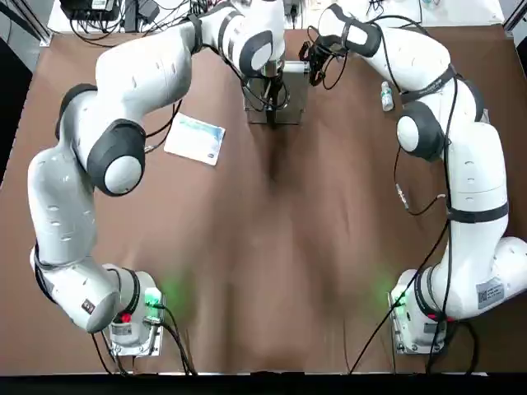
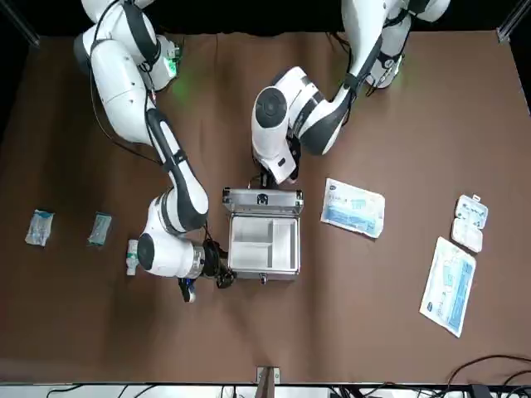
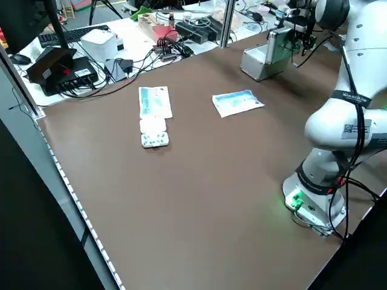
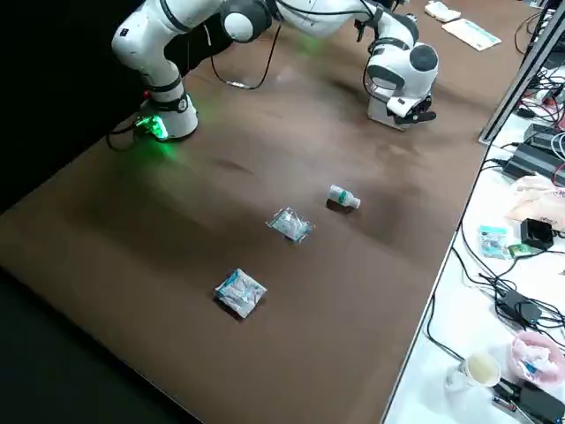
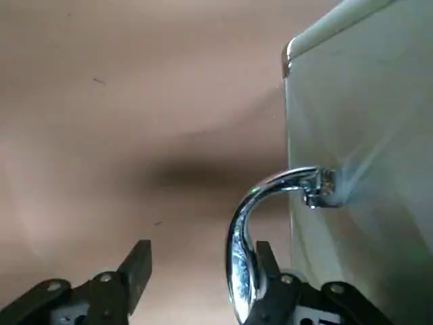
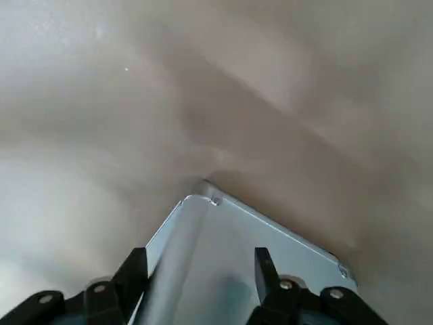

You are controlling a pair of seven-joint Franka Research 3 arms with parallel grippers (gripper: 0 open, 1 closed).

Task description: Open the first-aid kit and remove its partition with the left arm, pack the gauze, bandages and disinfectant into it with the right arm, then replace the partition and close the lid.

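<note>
While the lid (image 2: 262, 198) stands upright, one partition (image 2: 264, 242) sits inside the case; both hands gape: left hand (image 5: 196, 271) at the handle (image 5: 254, 230), right hand (image 6: 196, 271) beside the case. One disinfectant (image 1: 386, 97) lies on the desk (image 1: 272, 271).

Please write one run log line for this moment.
lid: raised | partition: in case | left gripper: jaws open at handle | right gripper: open beside case

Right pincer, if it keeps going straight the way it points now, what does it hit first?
Most likely the first-aid kit: the right pincer is open, and the case's silver corner lies directly ahead between its fingers. Depth is hard to judge.
</note>
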